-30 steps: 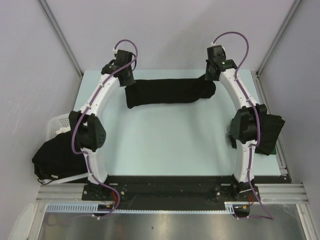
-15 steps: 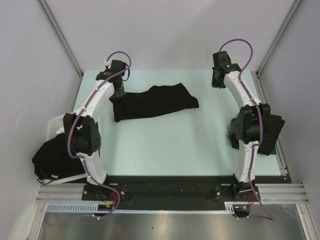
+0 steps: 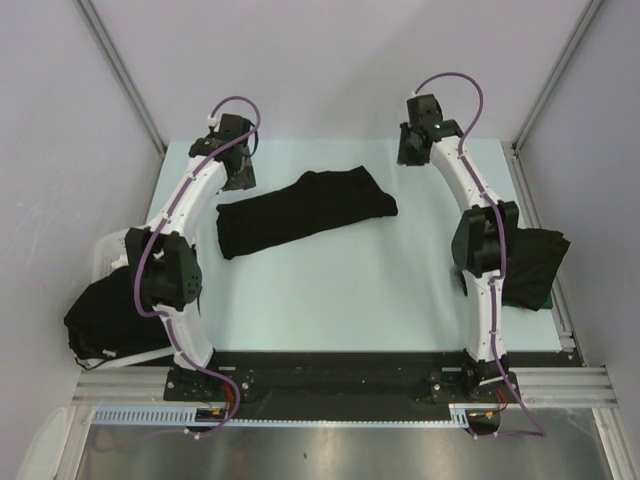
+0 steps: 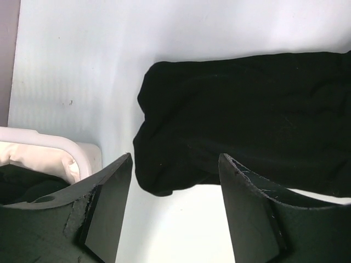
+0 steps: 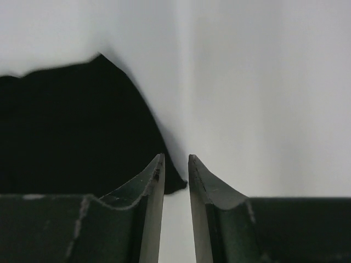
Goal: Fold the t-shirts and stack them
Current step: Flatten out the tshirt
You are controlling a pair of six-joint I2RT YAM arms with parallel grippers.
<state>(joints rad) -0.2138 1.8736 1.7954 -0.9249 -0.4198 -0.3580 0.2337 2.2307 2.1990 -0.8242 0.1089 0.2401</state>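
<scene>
**Shirt flat on worktop, both claws off it**

Grey-walled booth, pale worktop [image 3: 330, 300]. One black t-shirt [image 3: 300, 210] lies as a long band toward 12 o'clock of the worktop, its long axis running roughly 8 to 2 o'clock. The left claw [image 3: 240, 178] is spread wide and empty, hanging just past the band's 8 o'clock end. The right claw [image 3: 410, 148] is nearly closed with a thin gap, gripping nothing, off the 2 o'clock end toward 1 o'clock. The left looks nearer the cloth. Likely next: a cross-fold, each claw taking its own end. More shirts sit in the basket [image 3: 110, 245] at 8 o'clock and by the right arm at 3 o'clock.
</scene>
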